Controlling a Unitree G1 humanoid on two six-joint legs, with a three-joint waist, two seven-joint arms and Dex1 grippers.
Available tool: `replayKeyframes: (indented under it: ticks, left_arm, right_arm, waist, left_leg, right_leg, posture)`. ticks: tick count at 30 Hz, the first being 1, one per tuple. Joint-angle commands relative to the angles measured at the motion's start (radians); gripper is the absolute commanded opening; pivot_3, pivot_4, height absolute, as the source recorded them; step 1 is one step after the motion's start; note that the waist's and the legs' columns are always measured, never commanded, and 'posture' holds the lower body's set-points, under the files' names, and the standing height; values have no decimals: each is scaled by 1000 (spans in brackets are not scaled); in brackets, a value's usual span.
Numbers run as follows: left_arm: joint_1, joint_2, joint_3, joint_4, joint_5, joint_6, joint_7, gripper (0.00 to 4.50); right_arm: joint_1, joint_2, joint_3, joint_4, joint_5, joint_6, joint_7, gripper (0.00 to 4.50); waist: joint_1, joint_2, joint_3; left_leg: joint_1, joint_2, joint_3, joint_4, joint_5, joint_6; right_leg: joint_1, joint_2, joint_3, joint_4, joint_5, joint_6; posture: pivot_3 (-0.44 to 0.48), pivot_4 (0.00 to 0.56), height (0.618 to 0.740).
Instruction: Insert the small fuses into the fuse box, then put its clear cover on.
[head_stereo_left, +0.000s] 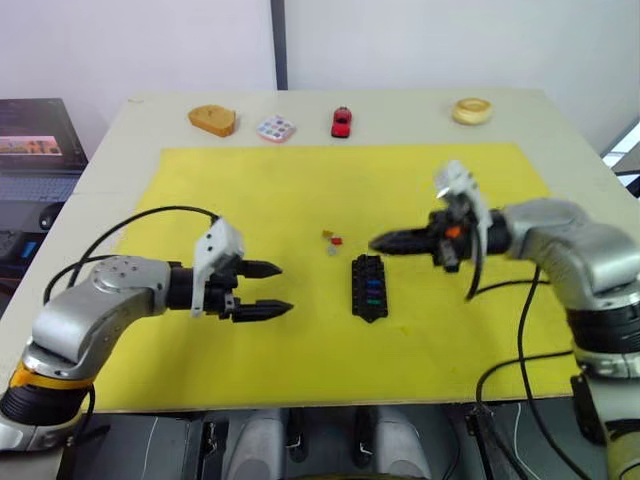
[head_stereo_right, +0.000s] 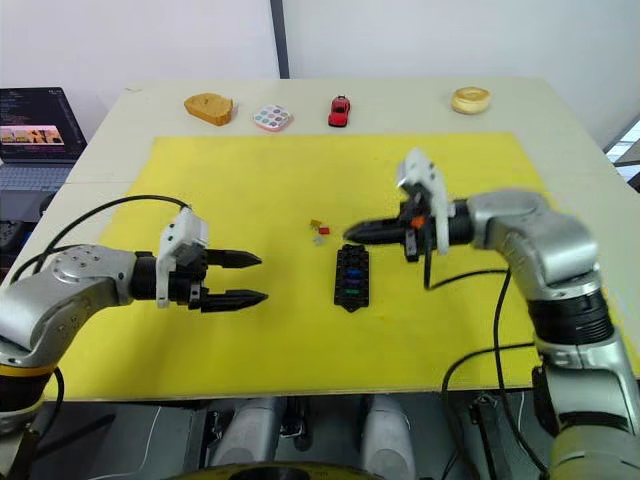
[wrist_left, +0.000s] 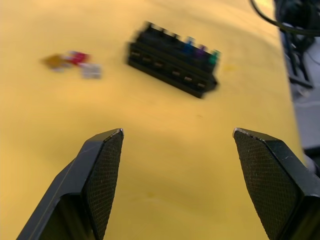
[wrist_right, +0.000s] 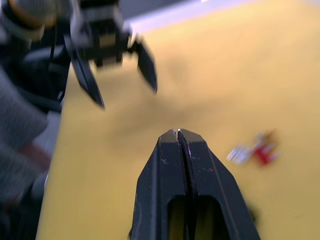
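The black fuse box (head_stereo_left: 369, 288) lies mid-mat with three small fuses (wrist_left: 200, 52) in blue, purple and green standing in one row. Three loose small fuses (head_stereo_left: 331, 240), tan-yellow, red and grey, lie in a cluster just beyond its far left corner. My right gripper (head_stereo_left: 373, 242) is shut, with nothing visible between its fingers, and hovers over the box's far end, pointing at the loose fuses (wrist_right: 252, 150). My left gripper (head_stereo_left: 285, 288) is open and empty, left of the box and a hand's width away. The clear cover is out of view.
A yellow mat (head_stereo_left: 250, 190) covers the table. Along the far edge stand a toy slice of bread, a dotted palette (head_stereo_left: 276, 128), a red toy car (head_stereo_left: 341, 121) and a tan ring (head_stereo_left: 471, 110). A laptop (head_stereo_left: 30, 145) sits off the table's left. Cables trail from both arms.
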Motion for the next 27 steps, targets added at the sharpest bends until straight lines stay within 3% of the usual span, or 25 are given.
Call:
replayKeyframes:
  ticks: [1, 10, 11, 12, 19, 27]
  left_arm:
    - [-29, 34, 88, 70, -14, -6, -13, 3676]
    - [14, 76, 297, 436, 97, -201, 11, 3676]
    - [25, 75, 315, 472, 106, -228, 13, 4262]
    - [34, 70, 330, 504, 121, -260, 25, 4452]
    - [32, 45, 347, 619, 159, -370, 33, 4500]
    - [-13, 34, 311, 644, 201, -432, 19, 4500]
  right_arm:
    - [18, -32, -64, 63, -25, -29, -50, 39]
    - [222, -139, -188, 331, -185, -273, -125, 39]
    - [244, -143, -208, 355, -190, -294, -128, 653]
    - [259, -142, -233, 382, -190, -306, -138, 872]
    - [288, -133, -273, 408, -172, -309, -154, 4435]
    - [296, -141, -266, 370, -165, -267, -151, 4482]
  waist:
    - [1, 0, 0]
    - [-6, 0, 0]
    - [-8, 0, 0]
    - [-9, 0, 0]
    - [-18, 0, 0]
    - [-24, 0, 0]
  left_leg:
    - [0, 0, 0, 0, 0, 0]
    - [-1, 0, 5, -1, -1, 2]
    - [-1, 0, 5, -1, -1, 1]
    - [0, 0, 5, -2, -1, 1]
    - [0, 0, 5, -4, 0, 0]
    - [0, 0, 6, -5, 0, -1]
  right_leg:
    - [-1, 0, -1, -1, 0, 0]
    - [2, 3, 1, -3, 2, 3]
    - [1, 4, 2, -3, 2, 3]
    - [1, 4, 2, -2, 2, 3]
    - [-1, 3, 3, -3, 2, 3]
    - [-2, -1, 3, -2, 2, 3]
  posture:
    - [0, 150, 740]
    - [0, 150, 740]
    - [0, 150, 740]
    - [0, 150, 740]
    - [0, 150, 740]
    - [0, 150, 740]
